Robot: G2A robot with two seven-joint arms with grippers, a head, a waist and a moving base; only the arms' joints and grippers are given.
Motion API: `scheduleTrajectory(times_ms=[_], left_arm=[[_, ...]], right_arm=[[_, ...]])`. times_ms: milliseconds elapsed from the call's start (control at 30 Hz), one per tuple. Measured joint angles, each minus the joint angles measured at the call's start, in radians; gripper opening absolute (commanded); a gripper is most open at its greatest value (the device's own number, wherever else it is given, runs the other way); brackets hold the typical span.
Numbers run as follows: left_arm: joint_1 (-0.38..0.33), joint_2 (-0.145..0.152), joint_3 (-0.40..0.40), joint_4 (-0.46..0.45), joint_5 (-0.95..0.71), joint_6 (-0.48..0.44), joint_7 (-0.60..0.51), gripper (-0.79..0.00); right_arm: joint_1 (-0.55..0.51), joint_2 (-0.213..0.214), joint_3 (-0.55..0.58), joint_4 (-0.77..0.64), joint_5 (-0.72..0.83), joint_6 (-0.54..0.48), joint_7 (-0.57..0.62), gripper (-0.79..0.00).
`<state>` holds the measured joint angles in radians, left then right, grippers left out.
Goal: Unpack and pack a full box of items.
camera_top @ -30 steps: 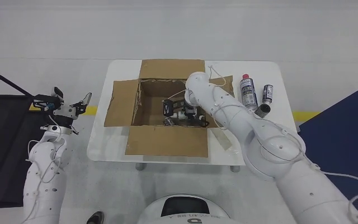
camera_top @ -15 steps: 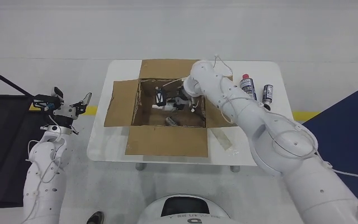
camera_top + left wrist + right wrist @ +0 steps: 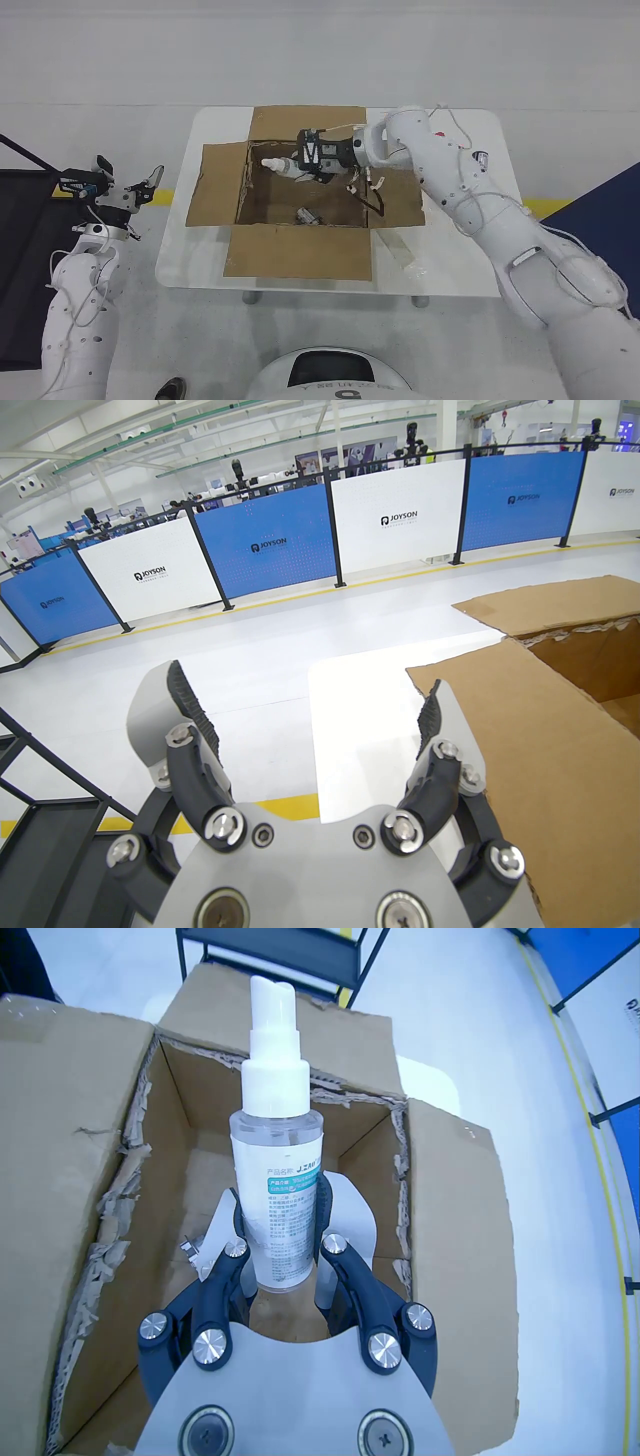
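Nearest us, the box [image 3: 300, 252] sits open on the white table [image 3: 195, 262], its flaps spread flat. A clear packet [image 3: 400, 250] lies just beside its near right corner. On the box floor we see one small metallic item [image 3: 305, 215]. Above the opening our right gripper [image 3: 280, 1206] is clamped on the lower body of a clear spray bottle [image 3: 275, 1148], white nozzle pointing toward the left flap. Off the table's left edge our left gripper [image 3: 305, 689] hangs with its fingers spread wide apart
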<state>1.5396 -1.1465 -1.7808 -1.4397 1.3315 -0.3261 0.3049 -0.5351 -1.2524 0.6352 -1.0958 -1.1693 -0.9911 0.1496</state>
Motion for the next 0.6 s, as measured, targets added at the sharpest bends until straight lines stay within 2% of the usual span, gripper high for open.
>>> scheduleTrajectory(times_ms=[167, 400, 600], left_arm=[[0.000, 0.000, 0.000, 0.000, 0.000, 0.000, 0.000, 0.000], [0.000, 0.000, 0.000, 0.000, 0.000, 0.000, 0.000, 0.000], [0.000, 0.000, 0.000, 0.000, 0.000, 0.000, 0.000, 0.000]], right_arm=[[-0.133, 0.101, 0.162, -0.178, 0.029, -0.022, -0.012, -0.785], [-0.347, 0.248, 0.383, -0.389, 0.063, -0.021, -0.095, -0.785], [-0.504, 0.320, 0.543, -0.441, 0.084, -0.021, -0.092, -0.785]])
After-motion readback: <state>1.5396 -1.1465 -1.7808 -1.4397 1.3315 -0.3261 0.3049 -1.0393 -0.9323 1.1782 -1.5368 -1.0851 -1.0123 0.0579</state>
